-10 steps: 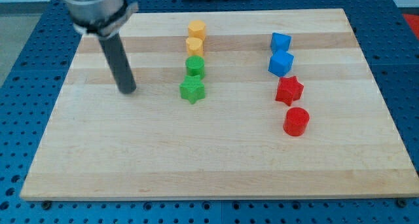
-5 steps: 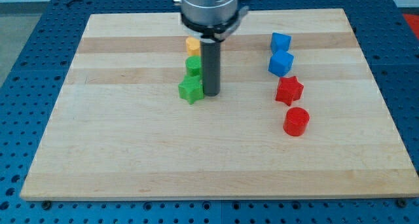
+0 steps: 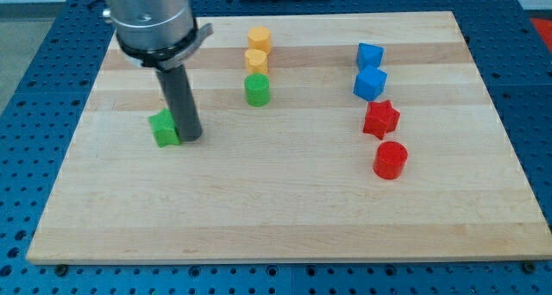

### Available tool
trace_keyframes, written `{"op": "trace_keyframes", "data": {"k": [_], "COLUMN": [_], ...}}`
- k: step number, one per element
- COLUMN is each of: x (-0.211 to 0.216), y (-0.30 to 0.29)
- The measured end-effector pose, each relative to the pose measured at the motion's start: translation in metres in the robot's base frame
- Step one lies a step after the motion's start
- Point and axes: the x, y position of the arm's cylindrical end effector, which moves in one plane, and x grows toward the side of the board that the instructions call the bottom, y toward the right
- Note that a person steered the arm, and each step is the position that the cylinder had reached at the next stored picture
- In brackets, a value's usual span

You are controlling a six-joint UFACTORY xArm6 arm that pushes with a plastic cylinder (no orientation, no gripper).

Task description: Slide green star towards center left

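The green star (image 3: 164, 128) lies at the left of the wooden board (image 3: 285, 209), about mid-height. My tip (image 3: 191, 137) rests against the star's right side, and the rod partly hides that side. A green cylinder (image 3: 257, 91) stands apart, to the upper right of the star.
Two yellow blocks (image 3: 258, 41) (image 3: 255, 60) sit in a column above the green cylinder. At the right, two blue blocks (image 3: 369, 55) (image 3: 369, 84), a red star (image 3: 380, 119) and a red cylinder (image 3: 389, 160) form a column. The arm's grey body (image 3: 151, 19) hangs over the upper left.
The rod went from the left side to the star's right side, then pushed the green star leftwards across the board, away from the green cylinder. The other blocks have not moved.
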Motion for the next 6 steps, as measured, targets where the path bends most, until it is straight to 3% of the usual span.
{"op": "trace_keyframes", "data": {"k": [2, 6], "x": [-0.009, 0.018], "y": [-0.058, -0.120]}}
